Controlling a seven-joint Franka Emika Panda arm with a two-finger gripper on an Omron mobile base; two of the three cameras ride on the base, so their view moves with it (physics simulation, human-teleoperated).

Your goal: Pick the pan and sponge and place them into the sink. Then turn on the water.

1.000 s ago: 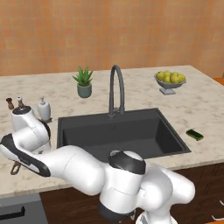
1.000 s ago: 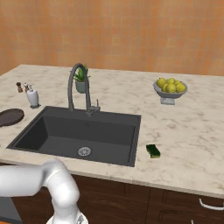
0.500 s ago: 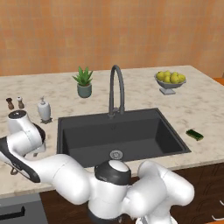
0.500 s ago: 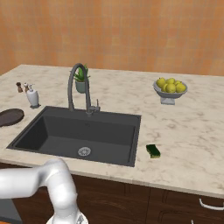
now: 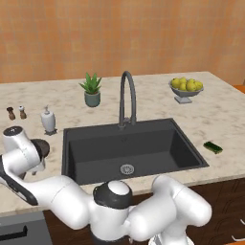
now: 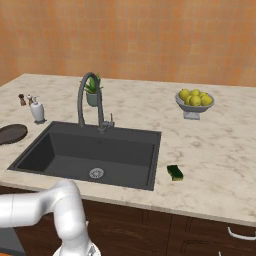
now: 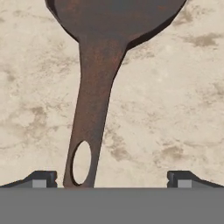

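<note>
The dark brown pan [image 7: 113,17] lies on the marble counter, its long handle [image 7: 92,109] running down toward my gripper [image 7: 111,180]. The gripper hovers open over the handle's holed end, with one fingertip [image 7: 41,179] on each side and apart from it. In the left base view my white hand covers most of the pan [image 5: 42,147] to the left of the sink [image 5: 158,160]. The pan [image 6: 12,133] also lies left of the sink [image 6: 120,150] in the right base view. The green sponge [image 5: 213,147] [image 6: 175,172] rests on the counter right of the basin. No water runs from the faucet [image 5: 127,95] [image 6: 90,97].
A soap dispenser [image 5: 48,119] and two small shakers [image 5: 10,113] stand behind the pan. A potted plant [image 5: 91,90] is behind the faucet and a bowl of lemons [image 5: 185,88] is at the back right. My own arm sweeps low along the counter's front edge.
My hand has sunk lower and slightly left over the pan, and the elbow has swung round in front. The pan, sponge and faucet have not moved.
</note>
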